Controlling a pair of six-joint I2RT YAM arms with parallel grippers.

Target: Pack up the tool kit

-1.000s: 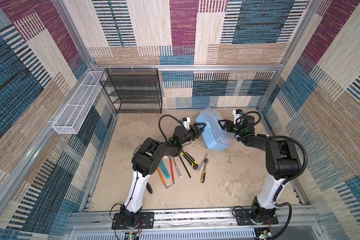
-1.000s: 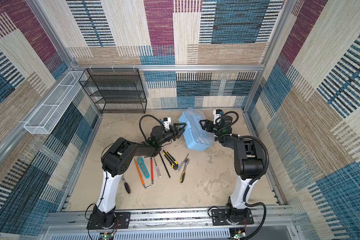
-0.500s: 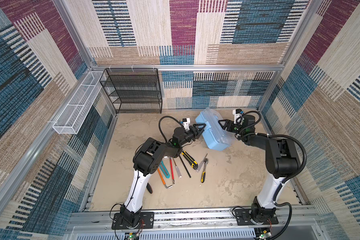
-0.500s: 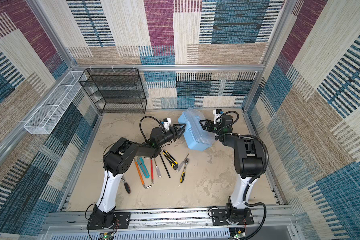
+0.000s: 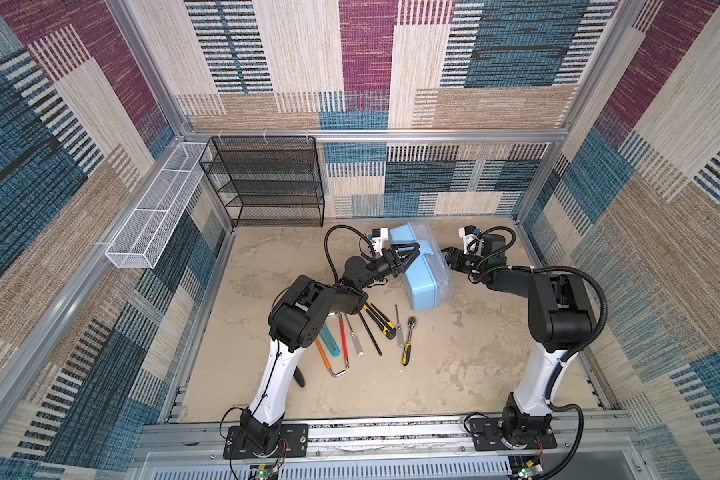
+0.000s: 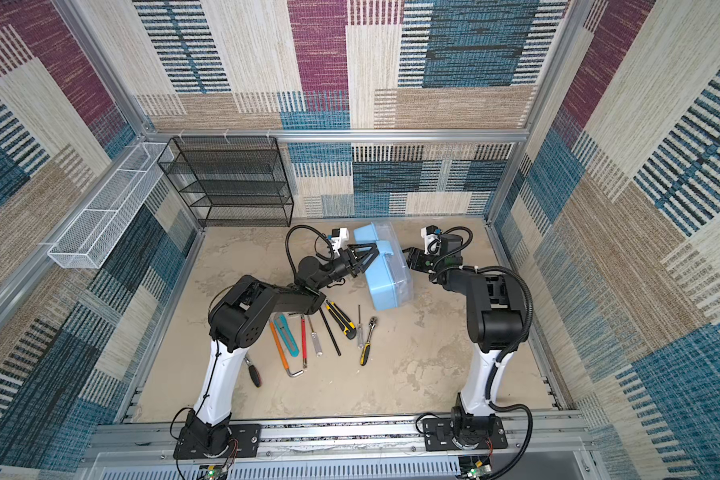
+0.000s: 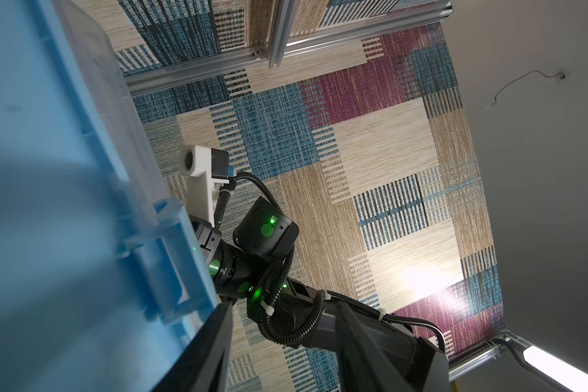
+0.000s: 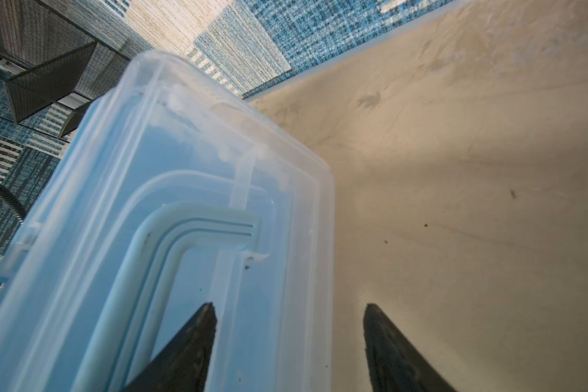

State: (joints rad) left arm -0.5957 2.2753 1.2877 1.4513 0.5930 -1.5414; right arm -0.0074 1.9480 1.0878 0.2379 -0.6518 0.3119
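Observation:
The light blue toolbox (image 5: 422,274) of the tool kit stands tipped on its side at the back middle of the table, with its clear lid (image 8: 218,176) facing right. My left gripper (image 5: 406,254) is open against its blue front side, one finger (image 7: 204,353) lying along it. My right gripper (image 8: 290,305) is open and straddles the lid's rim: one finger (image 8: 187,342) is over the lid, the other over the table. Loose tools lie in front: a yellow-black utility knife (image 5: 378,320), a yellow-handled ratchet (image 5: 407,347), a red screwdriver (image 5: 343,338) and an orange hacksaw (image 5: 323,353).
A black wire-mesh rack (image 5: 267,183) stands against the back wall on the left. A long white mesh basket (image 5: 154,216) hangs on the left wall. A dark-handled tool (image 5: 299,376) lies beside the left arm's base link. The right arm (image 7: 265,234) fills the left wrist view beyond the box.
My right gripper's jaws have narrowed a little over the lid's rim. The toolbox has tipped onto its side, and the left gripper has risen and turned.

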